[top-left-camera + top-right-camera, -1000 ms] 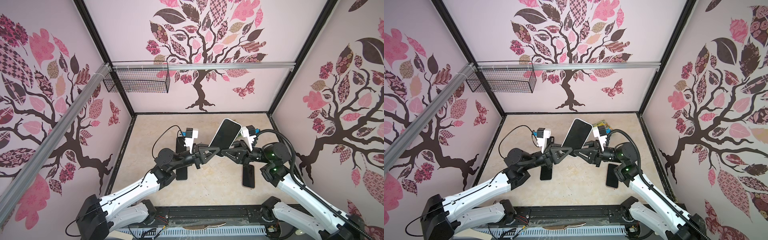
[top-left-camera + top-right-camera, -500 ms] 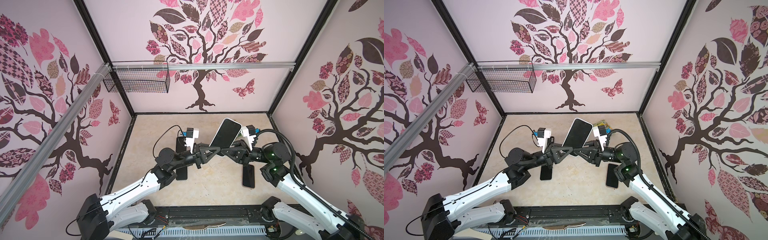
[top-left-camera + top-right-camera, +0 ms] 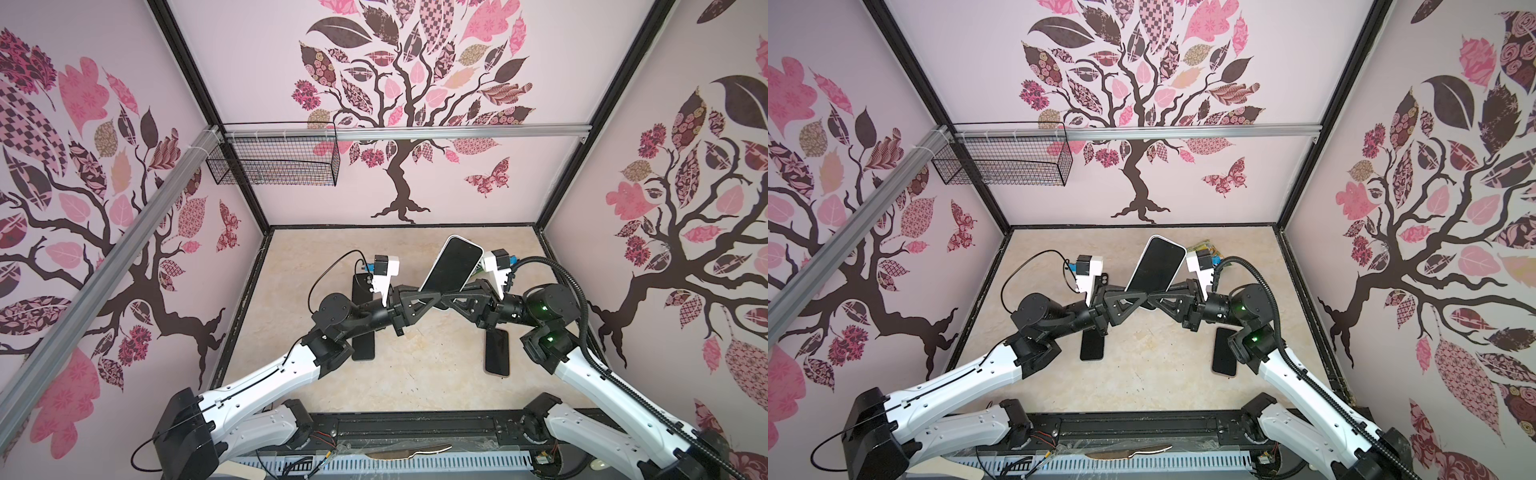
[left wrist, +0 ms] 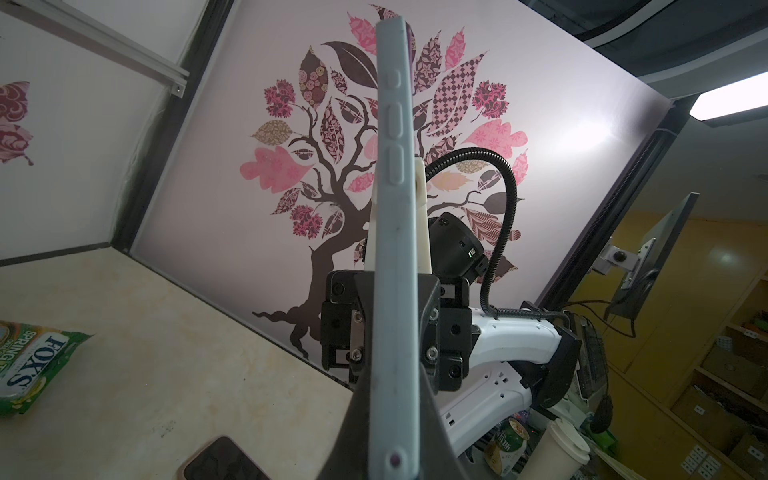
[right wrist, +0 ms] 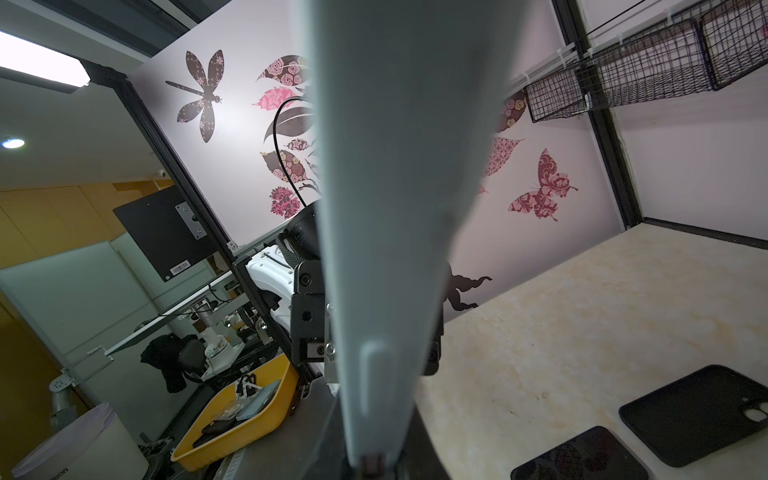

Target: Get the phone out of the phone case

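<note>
As left gripper (image 3: 437, 296), right gripper (image 3: 449, 297) clamp phone (image 3: 451, 265), handset (image 3: 497, 354) lies below.

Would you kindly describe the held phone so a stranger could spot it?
On the beige tabletop inside the tree-papered booth, find where the left gripper and right gripper meet. They hold up a phone in a pale blue case; unlike the dark phone lying flat, it tilts in midair.

Beige marbled table (image 3: 415, 374)
A black phone case (image 5: 698, 411), a dark phone (image 3: 497, 353) and a green snack packet (image 3: 1204, 246) lay on it.
</note>
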`<state>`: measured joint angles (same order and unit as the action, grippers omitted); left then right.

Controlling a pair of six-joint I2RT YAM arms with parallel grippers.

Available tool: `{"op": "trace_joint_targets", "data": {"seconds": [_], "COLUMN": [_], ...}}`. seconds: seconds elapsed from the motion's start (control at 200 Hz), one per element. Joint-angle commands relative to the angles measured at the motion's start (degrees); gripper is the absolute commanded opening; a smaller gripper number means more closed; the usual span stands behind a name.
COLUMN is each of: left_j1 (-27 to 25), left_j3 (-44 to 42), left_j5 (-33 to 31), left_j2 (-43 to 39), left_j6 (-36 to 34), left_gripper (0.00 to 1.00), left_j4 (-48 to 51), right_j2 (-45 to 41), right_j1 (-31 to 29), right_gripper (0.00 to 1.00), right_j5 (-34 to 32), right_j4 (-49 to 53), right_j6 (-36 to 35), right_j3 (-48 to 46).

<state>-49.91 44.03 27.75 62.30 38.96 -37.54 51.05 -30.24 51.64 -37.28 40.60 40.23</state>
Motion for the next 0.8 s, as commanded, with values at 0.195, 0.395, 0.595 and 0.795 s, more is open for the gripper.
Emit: {"op": "trace_joint_targets", "data": {"seconds": [0.195,0.395,0.595,0.795], "left_j1": [-1.3,-1.3,-1.2,-1.2], "left_j3": [2.5,2.3,2.4,4.5], "left_j5": [-3.7,-14.1,-16.4,-10.9], "left_j2": [-3.6,-8.3,-13.1,-16.1], "left_j6": [-4.6,-11.3,-25.7,-45.7], "left_gripper": [0.48,0.73,0.74,0.76], "left_j4": [7.6,16.9,21.1,25.2], "right_j2": [-3.0,-6.8,-10.1,-12.5], "right_j1": [-0.5,-0.5,-0.5,-0.5], "right_gripper": [0.00,0.00,0.00,0.00], "right_j5": [-2.6,-9.8,-19.7,-19.9], "right_j4": [9.6,22.4,31.9,27.9], "right_j6": [-9.2,-21.5,-35.0,-43.9], "right_j3": [3.4,4.9,5.7,0.7]}}
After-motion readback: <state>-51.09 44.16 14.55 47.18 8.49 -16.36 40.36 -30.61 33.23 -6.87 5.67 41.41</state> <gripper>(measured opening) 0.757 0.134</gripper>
